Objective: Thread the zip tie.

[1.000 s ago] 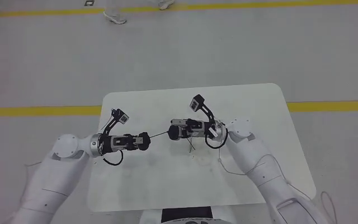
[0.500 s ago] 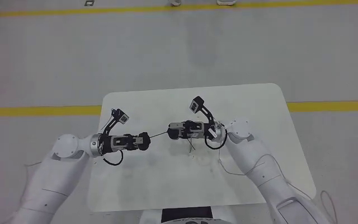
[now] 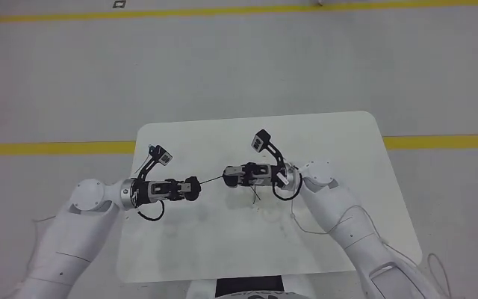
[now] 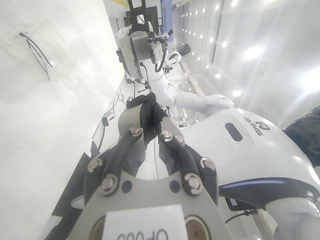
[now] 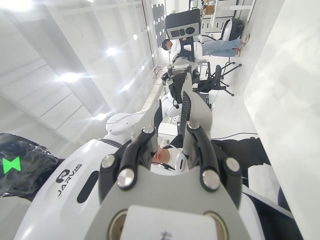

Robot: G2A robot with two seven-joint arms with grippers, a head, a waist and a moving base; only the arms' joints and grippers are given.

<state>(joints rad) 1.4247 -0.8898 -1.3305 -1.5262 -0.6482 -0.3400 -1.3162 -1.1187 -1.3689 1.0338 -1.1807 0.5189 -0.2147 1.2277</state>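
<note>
One zip tie (image 3: 212,179), between the two pincers.

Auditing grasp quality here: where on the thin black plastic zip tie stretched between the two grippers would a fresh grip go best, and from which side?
Probably the bare middle span of the thin black plastic zip tie, from above. It runs straight over the white table, with the left gripper and right gripper at its ends.

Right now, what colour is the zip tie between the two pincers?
The zip tie is black; top view shows it best.
</note>
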